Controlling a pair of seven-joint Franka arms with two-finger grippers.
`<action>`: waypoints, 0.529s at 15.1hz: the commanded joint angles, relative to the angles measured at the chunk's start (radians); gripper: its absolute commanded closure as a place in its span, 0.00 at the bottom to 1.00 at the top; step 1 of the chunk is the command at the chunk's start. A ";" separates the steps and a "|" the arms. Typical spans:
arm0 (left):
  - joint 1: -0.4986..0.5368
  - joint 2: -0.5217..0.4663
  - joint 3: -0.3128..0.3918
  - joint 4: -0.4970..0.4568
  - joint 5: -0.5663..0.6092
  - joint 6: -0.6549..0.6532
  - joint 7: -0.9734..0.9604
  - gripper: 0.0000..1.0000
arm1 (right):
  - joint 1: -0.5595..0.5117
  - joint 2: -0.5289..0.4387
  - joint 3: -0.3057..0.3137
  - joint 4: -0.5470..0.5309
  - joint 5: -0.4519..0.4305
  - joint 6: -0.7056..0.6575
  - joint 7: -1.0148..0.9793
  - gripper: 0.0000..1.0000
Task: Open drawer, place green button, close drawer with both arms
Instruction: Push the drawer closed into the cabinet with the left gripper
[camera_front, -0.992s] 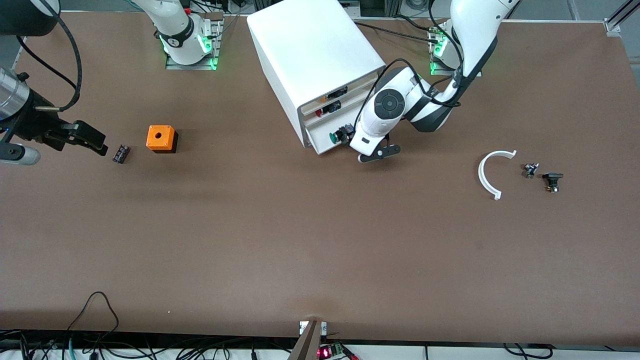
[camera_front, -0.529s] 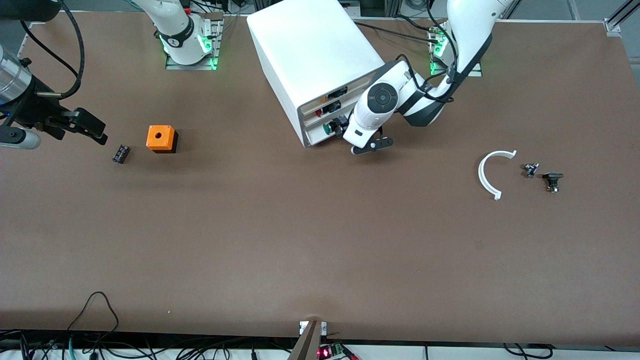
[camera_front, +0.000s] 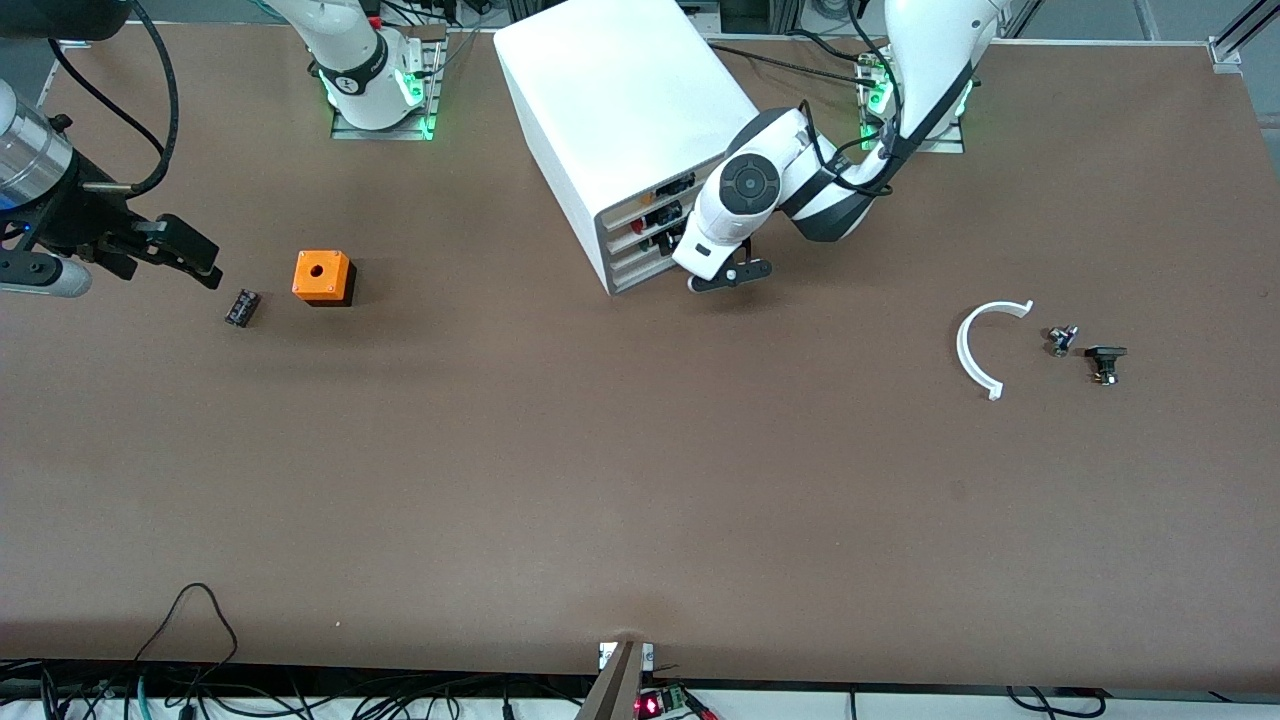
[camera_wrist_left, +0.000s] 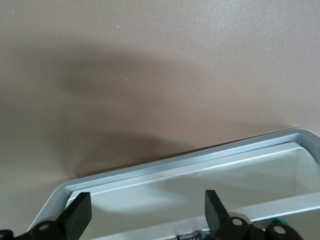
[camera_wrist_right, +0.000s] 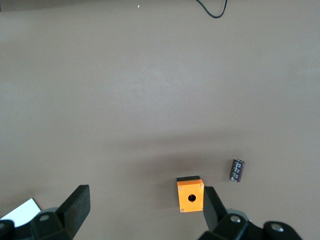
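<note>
The white cabinet (camera_front: 620, 100) stands mid-table near the arms' bases. Its third drawer (camera_front: 638, 252) is pushed in, its front about level with the other drawer fronts. My left gripper (camera_front: 725, 278) is down at the cabinet's front, open, with nothing between its fingers. In the left wrist view the drawer's pale rim (camera_wrist_left: 175, 161) runs just ahead of the left gripper (camera_wrist_left: 145, 212). The button's green cap (camera_wrist_left: 278, 224) peeks in beside one finger. My right gripper (camera_front: 200, 265) hovers open and empty over the table at the right arm's end. In the right wrist view the right gripper (camera_wrist_right: 145, 210) holds nothing.
An orange cube with a round hole (camera_front: 322, 277) and a small black component (camera_front: 241, 306) lie near the right gripper. A white curved piece (camera_front: 985, 345) and two small parts (camera_front: 1061, 339) (camera_front: 1105, 360) lie toward the left arm's end. Cables run along the table's near edge.
The left gripper has moved toward the cabinet, and the drawer with the green button has slid in with it. The right gripper has drifted slightly away from the black component.
</note>
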 joint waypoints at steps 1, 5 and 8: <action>0.005 -0.006 -0.021 -0.008 -0.028 -0.010 -0.004 0.00 | -0.017 0.000 0.020 0.015 -0.007 -0.013 0.004 0.00; 0.014 -0.007 -0.027 -0.004 -0.056 -0.010 -0.002 0.00 | -0.017 -0.003 0.018 0.015 -0.003 -0.023 0.004 0.00; 0.017 -0.007 -0.037 -0.004 -0.056 -0.010 -0.002 0.00 | -0.017 -0.005 0.017 0.015 -0.003 -0.048 -0.034 0.00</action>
